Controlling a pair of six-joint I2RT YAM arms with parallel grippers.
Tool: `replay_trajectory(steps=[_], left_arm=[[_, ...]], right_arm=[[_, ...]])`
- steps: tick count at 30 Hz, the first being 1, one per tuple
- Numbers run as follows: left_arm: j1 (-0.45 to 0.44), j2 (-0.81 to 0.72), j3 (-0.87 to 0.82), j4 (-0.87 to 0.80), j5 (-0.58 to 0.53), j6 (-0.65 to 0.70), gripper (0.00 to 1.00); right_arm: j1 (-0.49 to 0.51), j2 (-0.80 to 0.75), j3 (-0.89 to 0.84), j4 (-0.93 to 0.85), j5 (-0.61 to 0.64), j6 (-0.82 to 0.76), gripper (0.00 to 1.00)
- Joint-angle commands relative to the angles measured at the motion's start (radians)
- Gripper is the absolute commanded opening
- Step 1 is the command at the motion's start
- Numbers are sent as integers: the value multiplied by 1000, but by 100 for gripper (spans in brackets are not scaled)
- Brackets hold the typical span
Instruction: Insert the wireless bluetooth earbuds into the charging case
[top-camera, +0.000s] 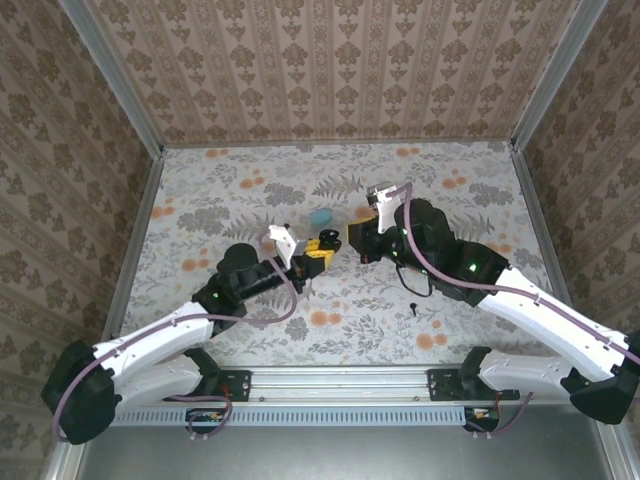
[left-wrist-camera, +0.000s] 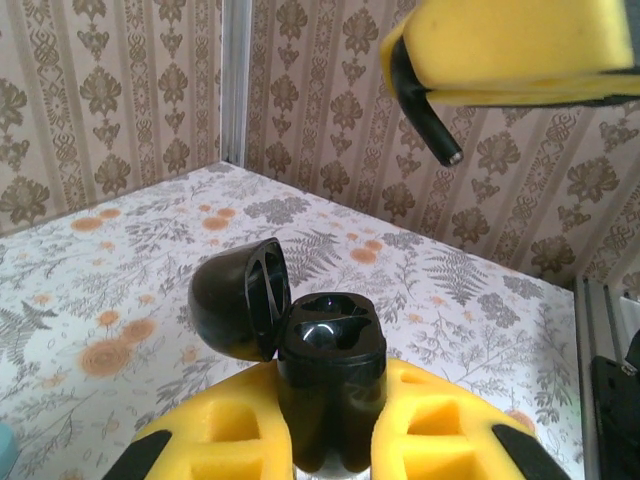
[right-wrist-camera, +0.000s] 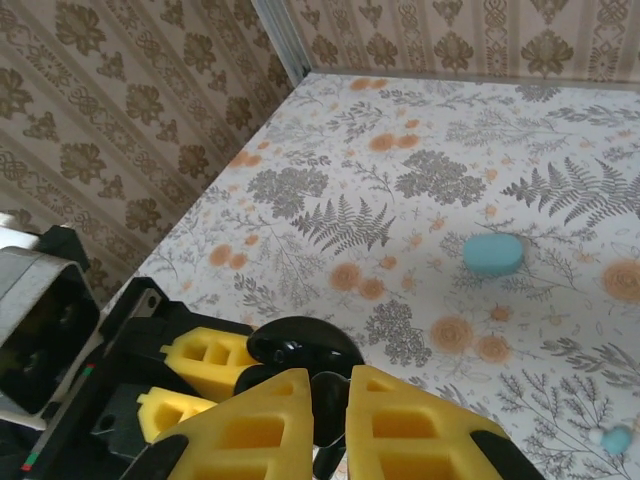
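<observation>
The black charging case (left-wrist-camera: 330, 350) stands upright between the yellow pads of my left gripper (left-wrist-camera: 330, 385), which is shut on it. Its lid (left-wrist-camera: 240, 300) hangs open to the left, and both sockets look dark. My right gripper (right-wrist-camera: 330, 390) is shut on a black earbud (right-wrist-camera: 330, 415), just above and beside the open case (right-wrist-camera: 305, 345). In the left wrist view that earbud's stem (left-wrist-camera: 425, 110) pokes down from the right gripper's pad. In the top view the two grippers (top-camera: 322, 251) (top-camera: 353, 237) meet at mid-table. A second black earbud (top-camera: 413, 306) lies on the table.
A closed turquoise oval case (top-camera: 321, 217) (right-wrist-camera: 493, 254) lies just beyond the grippers. A turquoise earbud (right-wrist-camera: 615, 438) lies on the floral tabletop at the right wrist view's lower right corner. Patterned walls enclose the table on three sides.
</observation>
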Motion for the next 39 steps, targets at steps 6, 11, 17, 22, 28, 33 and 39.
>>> replay_trajectory(steps=[6, 11, 17, 22, 28, 33, 39], left_arm=[[-8, 71, 24, 248, 9, -62, 0], [-7, 76, 2, 305, 58, -107, 0], [-7, 41, -15, 295, 68, -108, 0], [-8, 29, -24, 305, 74, -116, 0], [-10, 17, -38, 305, 82, -126, 0], [-15, 17, -42, 298, 78, -134, 0], [-21, 16, -26, 250, 68, -136, 0]], right_arm=[[2, -49, -64, 125, -42, -11, 11], [3, -57, -90, 186, -94, -16, 11], [0, -88, -125, 252, -121, -18, 10], [2, -97, -156, 299, -134, -32, 10], [3, -99, -180, 350, -168, -32, 10], [3, -111, -177, 352, -162, -88, 10], [2, -78, -137, 285, -160, -179, 10]])
